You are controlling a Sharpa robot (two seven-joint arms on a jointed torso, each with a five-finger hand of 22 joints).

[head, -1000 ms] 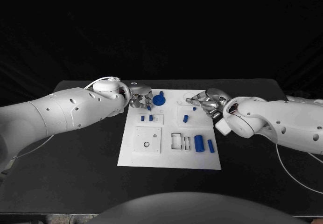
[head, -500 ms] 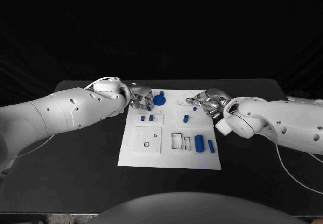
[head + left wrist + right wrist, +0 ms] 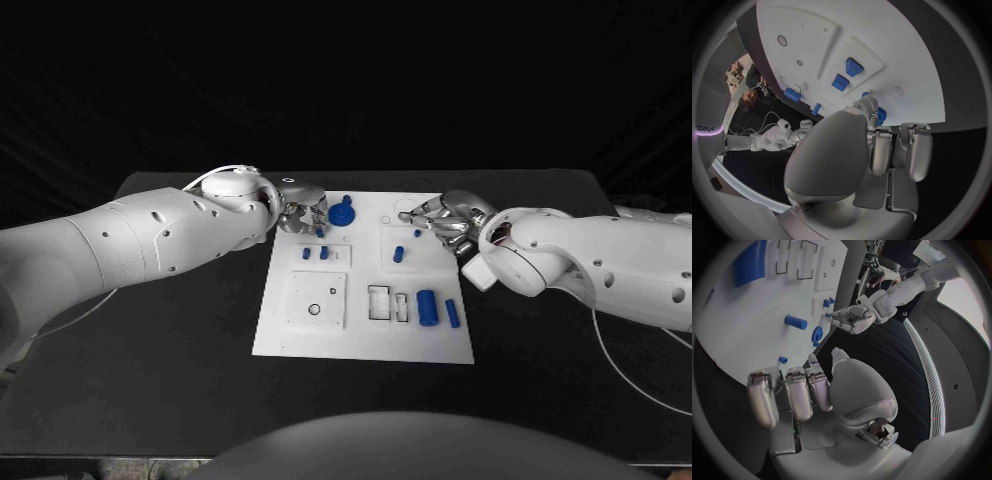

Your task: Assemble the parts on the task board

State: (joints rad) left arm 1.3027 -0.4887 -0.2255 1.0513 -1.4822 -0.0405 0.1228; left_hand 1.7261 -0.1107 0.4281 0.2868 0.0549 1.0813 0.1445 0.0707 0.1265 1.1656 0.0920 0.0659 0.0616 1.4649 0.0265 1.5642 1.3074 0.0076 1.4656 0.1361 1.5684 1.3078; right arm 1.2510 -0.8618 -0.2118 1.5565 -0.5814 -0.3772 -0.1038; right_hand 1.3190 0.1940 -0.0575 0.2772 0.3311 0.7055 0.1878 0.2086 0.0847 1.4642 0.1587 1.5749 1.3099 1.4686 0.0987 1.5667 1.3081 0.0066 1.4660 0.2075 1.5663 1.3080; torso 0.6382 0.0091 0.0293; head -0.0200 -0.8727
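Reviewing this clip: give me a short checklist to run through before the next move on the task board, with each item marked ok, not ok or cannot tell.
1. White rectangular task board lies flat on the black table, its near half uncovered: ok.
2. Left robot hand is at the board's far left corner, beside the round blue knob-shaped part: ok.
3. Whether the left robot hand grips a part: cannot tell; its fingertips are hidden behind the hand.
4. Right robot hand is at the board's far right edge, fingers curled in; whether it grips anything: cannot tell.
5. Large blue cylinder and thin blue peg lie loose near the rectangular slots, not seated: not ok.
6. The two hands are apart: ok.
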